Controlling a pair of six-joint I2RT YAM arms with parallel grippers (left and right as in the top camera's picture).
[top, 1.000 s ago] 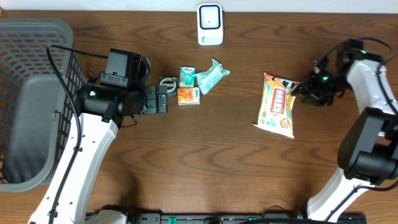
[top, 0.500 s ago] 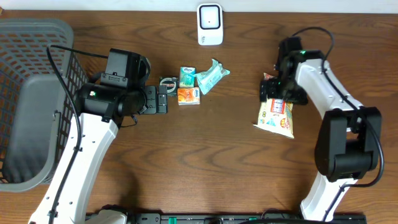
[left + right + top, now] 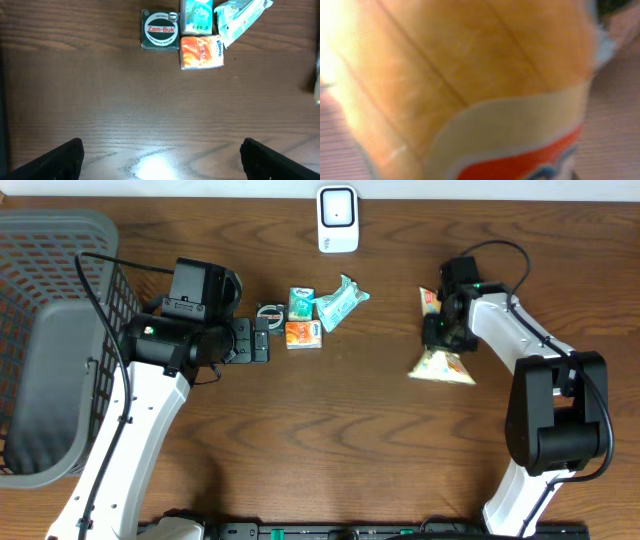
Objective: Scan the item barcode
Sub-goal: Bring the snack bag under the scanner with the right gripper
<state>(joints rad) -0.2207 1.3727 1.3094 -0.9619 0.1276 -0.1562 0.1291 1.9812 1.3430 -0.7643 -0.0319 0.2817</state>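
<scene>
1. Right fingers (image 3: 437, 333) look to be closing on the middle of the snack bag (image 3: 441, 366), right of centre in the overhead view. The right wrist view is nothing but blurred wrapper, so this is probable, not confirmed.
2. The bag sticks out on both sides of the grip. Can't tell whether its lower edge is on the worktop or just off it.
3. Left fingers (image 3: 55, 159) are wide apart and hold nothing, at the bottom corners of the left wrist view. The Zam-Buk tin (image 3: 160, 31) and orange tissue pack (image 3: 201, 51) sit at the top of that frame, untouched.
4. Scanner (image 3: 338, 220) is at top centre of the overhead view, well apart from the bag, up and to the left.
5. Step in hand, as I read it: secure the pick, then present the bag to the scanner.
6. How to do it well:
   - Check the pinch holds before lifting. Glossy film can slip.
   - Lift clear of the worktop so the bag doesn't drag or fold.
   - No barcode is visible in any view, so it is likely on the hidden face. Turn that face to the scanner window.
   - Keep the film flat, since creases and glare hurt the read.
   - Steer clear of the small-item cluster at centre.
</scene>
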